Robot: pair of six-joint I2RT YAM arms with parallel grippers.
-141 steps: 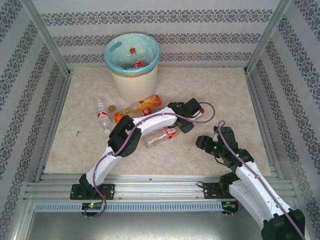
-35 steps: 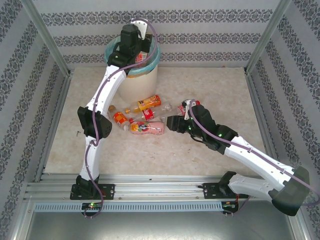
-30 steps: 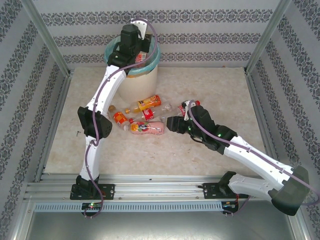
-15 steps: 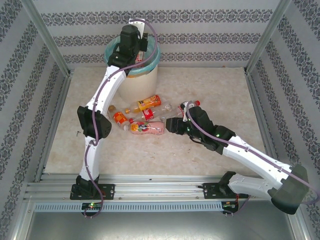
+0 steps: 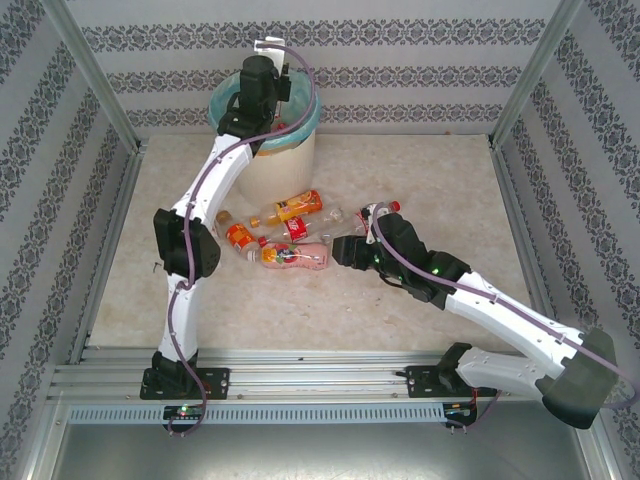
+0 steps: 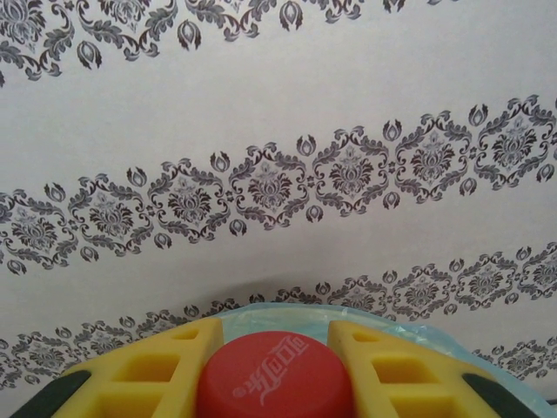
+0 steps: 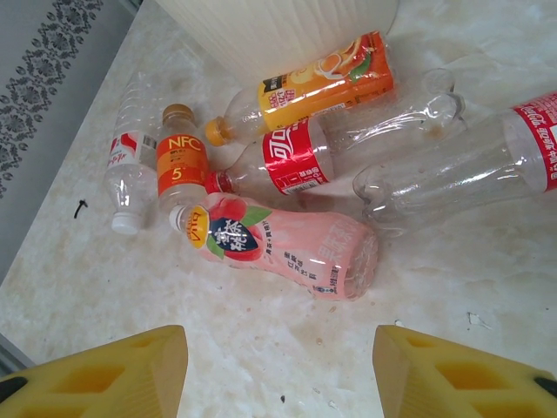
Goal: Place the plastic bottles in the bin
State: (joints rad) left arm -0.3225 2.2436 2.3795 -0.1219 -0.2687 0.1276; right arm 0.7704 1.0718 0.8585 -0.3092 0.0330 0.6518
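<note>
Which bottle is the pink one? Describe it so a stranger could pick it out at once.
Find the cream bin far back on the table; bottles lie clustered before it. The pink bottle is the one closest to the near edge, on its side. It alone is milky pink, with fruit pictured on its label.

walls [image 5: 400,35]: grey damask-stripe paper | tbl [image 5: 420,180]: beige marble | alu frame [image 5: 300,378]
</note>
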